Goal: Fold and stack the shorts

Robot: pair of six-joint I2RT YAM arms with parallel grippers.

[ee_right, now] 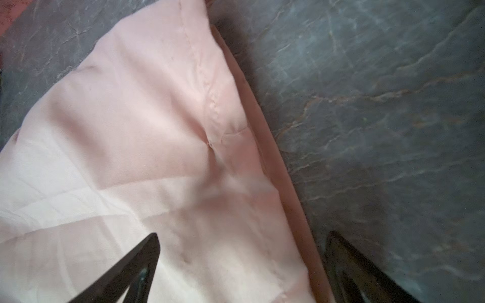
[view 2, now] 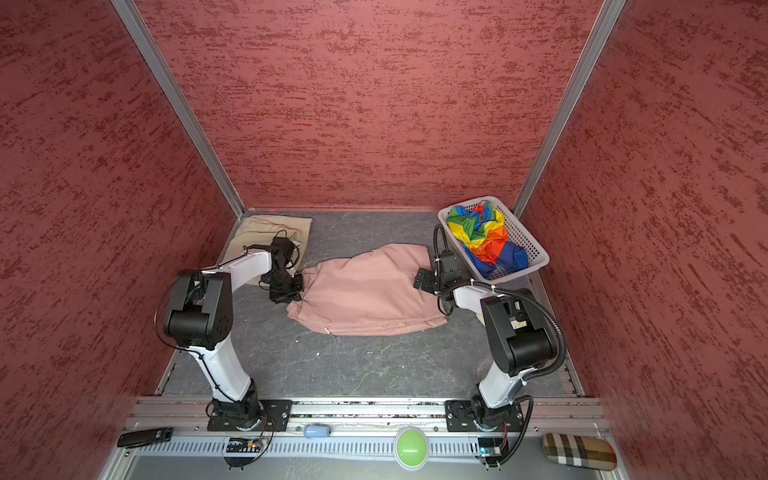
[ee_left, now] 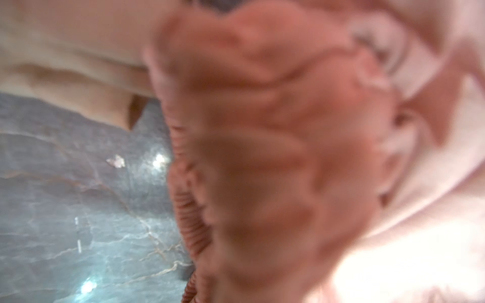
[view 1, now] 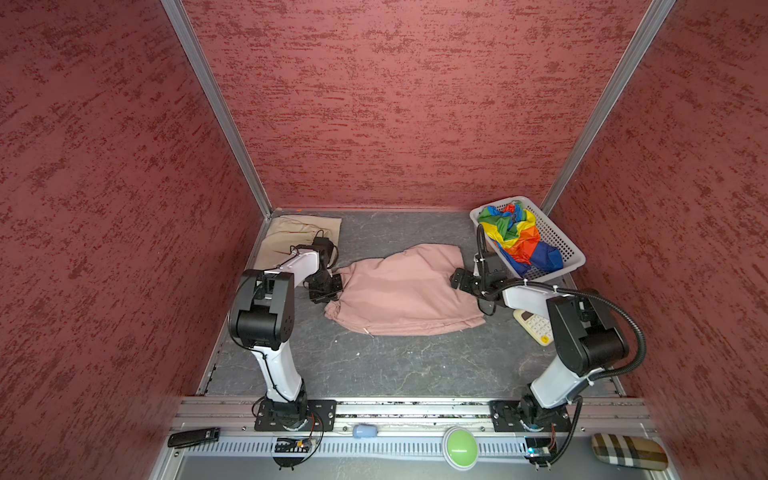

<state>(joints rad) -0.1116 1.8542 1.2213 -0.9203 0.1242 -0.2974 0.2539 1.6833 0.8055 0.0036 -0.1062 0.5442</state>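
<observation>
Though right claw [ee_right: 244,235] gapes, left claw [view 1: 333,291] clamps shorts [view 1: 403,293].

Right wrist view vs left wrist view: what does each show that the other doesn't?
Only right wrist: the right pincer, open, one finger over the edge of the pink shorts, one over the table. Only left wrist: the beige shorts and the pink pair's gathered waistband, bunched and blurred close to the lens. Both: pink shorts on grey marbled table.
</observation>
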